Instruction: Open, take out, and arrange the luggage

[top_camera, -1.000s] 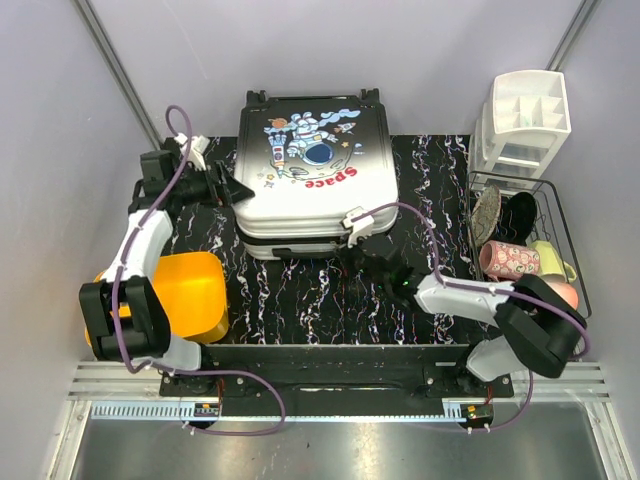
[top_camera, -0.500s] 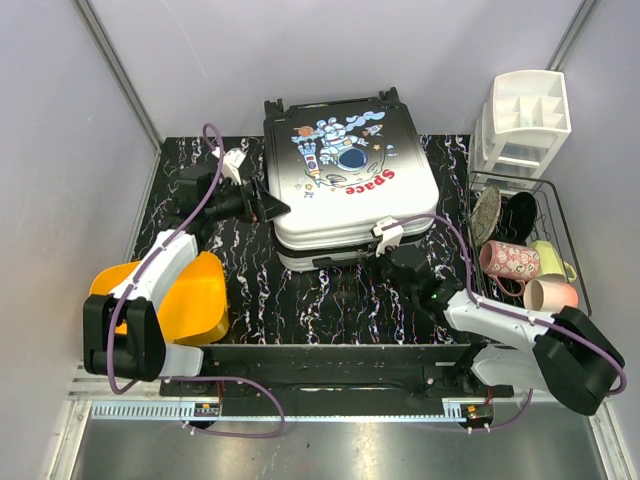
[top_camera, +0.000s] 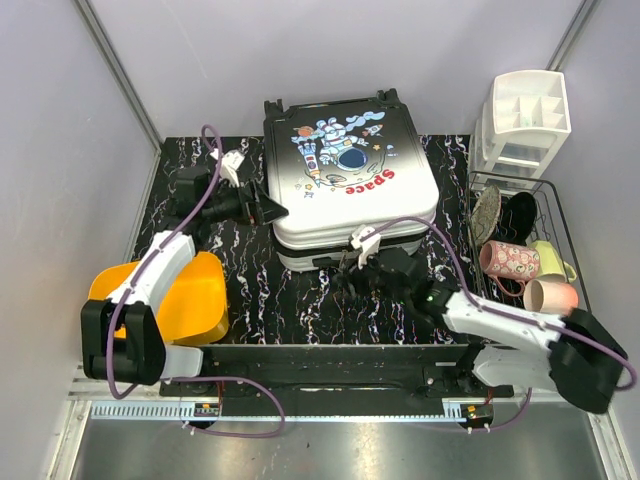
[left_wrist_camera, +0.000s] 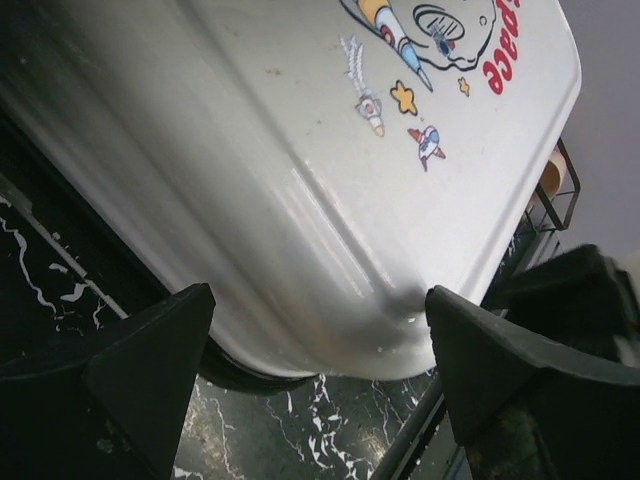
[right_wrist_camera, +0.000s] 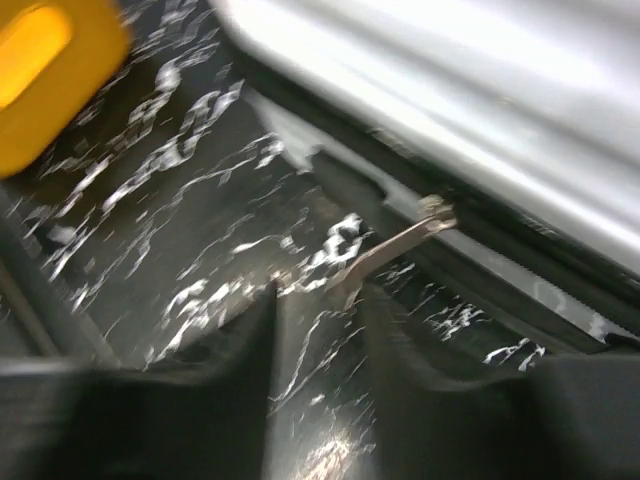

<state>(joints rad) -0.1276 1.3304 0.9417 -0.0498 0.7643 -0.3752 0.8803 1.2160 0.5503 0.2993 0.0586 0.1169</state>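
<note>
The luggage [top_camera: 350,180] lies flat and closed on the black marbled table, astronaut panel up. My left gripper [top_camera: 275,210] is open at its near-left corner; in the left wrist view the white shell [left_wrist_camera: 300,150] fills the gap between the spread fingers [left_wrist_camera: 150,350] of the left gripper [left_wrist_camera: 318,300]. My right gripper [top_camera: 345,278] is at the front edge, open. In the right wrist view a metal zipper pull [right_wrist_camera: 395,250] hangs from the case's seam [right_wrist_camera: 450,80], its end just past the right gripper [right_wrist_camera: 318,295], close to the right finger; the view is blurred.
A yellow-orange bin [top_camera: 190,290] sits at the near left beside the left arm and shows as a corner [right_wrist_camera: 50,80] in the right wrist view. A white organizer [top_camera: 525,120] stands at the far right. A wire basket [top_camera: 560,215] with cups and dishes lies right of the case.
The luggage slid right and turned slightly, then stopped. My left gripper followed its corner. My right gripper has opened off the zipper pull and moved left along the front edge.
</note>
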